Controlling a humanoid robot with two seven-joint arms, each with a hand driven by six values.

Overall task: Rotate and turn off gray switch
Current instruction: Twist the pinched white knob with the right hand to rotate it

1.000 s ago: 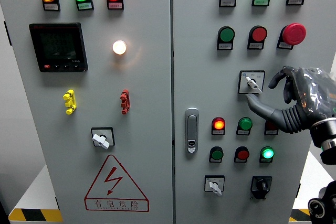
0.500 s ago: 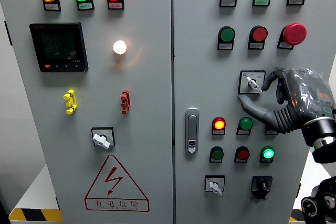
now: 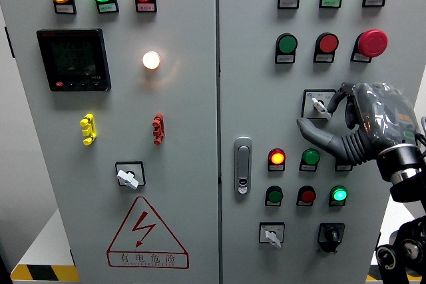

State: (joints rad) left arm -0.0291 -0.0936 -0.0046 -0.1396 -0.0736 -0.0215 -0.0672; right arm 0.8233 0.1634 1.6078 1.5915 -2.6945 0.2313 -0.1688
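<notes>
Now that our right hand (image 3: 346, 121) has slid left from a second ago, its released fingers bracket but don't grasp the gray switch (image 3: 319, 104) mid-panel, so turning remains.

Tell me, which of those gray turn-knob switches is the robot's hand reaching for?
The upper one on the right door, the gray switch below the red button. The right hand has its fingers open around it; the other gray knobs sit lower, untouched.
</notes>
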